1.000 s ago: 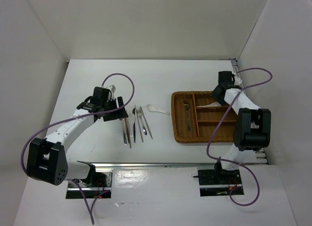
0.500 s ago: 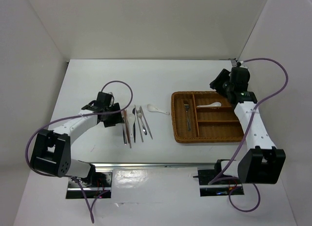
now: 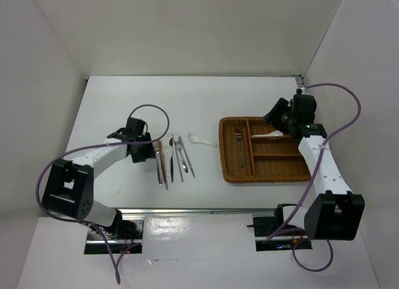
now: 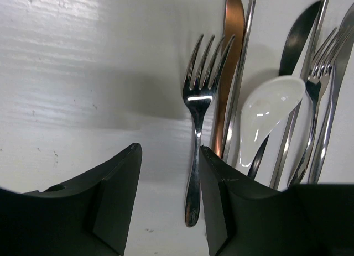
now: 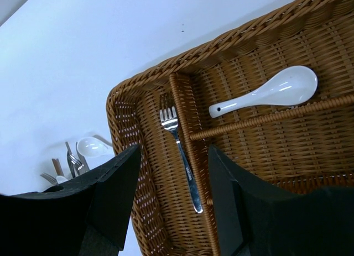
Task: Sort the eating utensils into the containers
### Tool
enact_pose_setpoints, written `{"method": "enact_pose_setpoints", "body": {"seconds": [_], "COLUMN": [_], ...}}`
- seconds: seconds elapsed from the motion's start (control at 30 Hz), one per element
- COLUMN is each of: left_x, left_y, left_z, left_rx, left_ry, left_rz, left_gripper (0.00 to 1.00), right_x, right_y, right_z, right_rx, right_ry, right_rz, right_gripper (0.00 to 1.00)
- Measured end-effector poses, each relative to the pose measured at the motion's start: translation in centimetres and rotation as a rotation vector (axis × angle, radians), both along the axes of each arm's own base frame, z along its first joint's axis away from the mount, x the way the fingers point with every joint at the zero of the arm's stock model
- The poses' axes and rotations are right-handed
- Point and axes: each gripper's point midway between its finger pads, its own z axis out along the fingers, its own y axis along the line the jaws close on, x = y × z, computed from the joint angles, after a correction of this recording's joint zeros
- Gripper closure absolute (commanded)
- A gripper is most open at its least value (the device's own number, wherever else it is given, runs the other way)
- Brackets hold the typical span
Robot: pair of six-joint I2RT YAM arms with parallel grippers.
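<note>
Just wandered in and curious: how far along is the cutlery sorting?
Done: one fork and one white spoon lie in the wicker tray. In hand: nothing is gripped, but the left gripper sits open astride a loose fork by its handle; the right gripper hangs open and empty near the tray. Left: that loose fork, the pile beside it and a lone white spoon.

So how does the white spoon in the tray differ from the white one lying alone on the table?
The tray spoon lies in a short section of the tray; the lone spoon lies on the bare table, between tray and pile. Seen from above, the tray spoon's bowl points right, the lone spoon's left. Both are white, alike in shape, lying flat.
</note>
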Motion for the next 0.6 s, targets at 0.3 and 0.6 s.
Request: {"method": "enact_pose_setpoints", "body": {"seconds": [0.3, 0.6], "left_x": [3.6, 5.8], "left_y": [0.1, 0.8], "left_z": [1.5, 0.8], "left_rx": [0.034, 0.034], "left_ry": [-0.086, -0.101], "left_rz": [-0.006, 0.005], "left_gripper": [0.41, 0.42], "right_x": [0.0, 0.2], "right_y": [0.4, 0.4], "right_z": [0.1, -0.8], "right_rx": [0.015, 0.007], "right_ry": [-0.003, 0.02], "right_rz": [0.022, 0.033], "right_gripper": [0.4, 0.4]}}
